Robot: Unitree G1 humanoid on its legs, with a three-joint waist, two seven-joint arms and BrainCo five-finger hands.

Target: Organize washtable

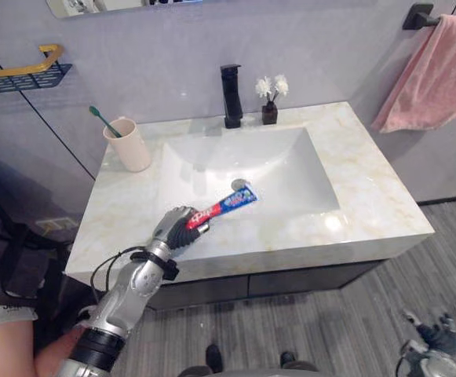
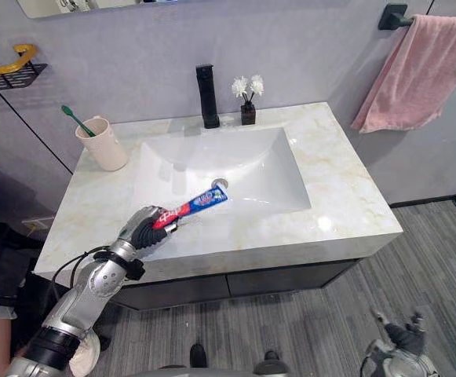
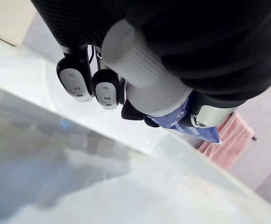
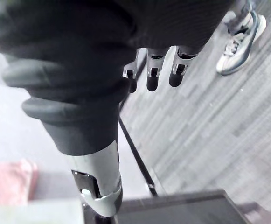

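Note:
My left hand is shut on a red and blue toothpaste tube above the front rim of the white sink; the tube's blue end points out over the basin toward the drain. In the left wrist view the tube sits pinched between curled fingers and thumb. A beige cup holding a green toothbrush stands at the back left of the marble counter. My right hand hangs low at the lower right over the floor, with its fingers relaxed and nothing in them.
A black faucet and a small dark vase of white flowers stand behind the basin. A pink towel hangs on a rail at the right wall. A black wire shelf with a gold rim is on the left wall. A person's shoe is on the floor.

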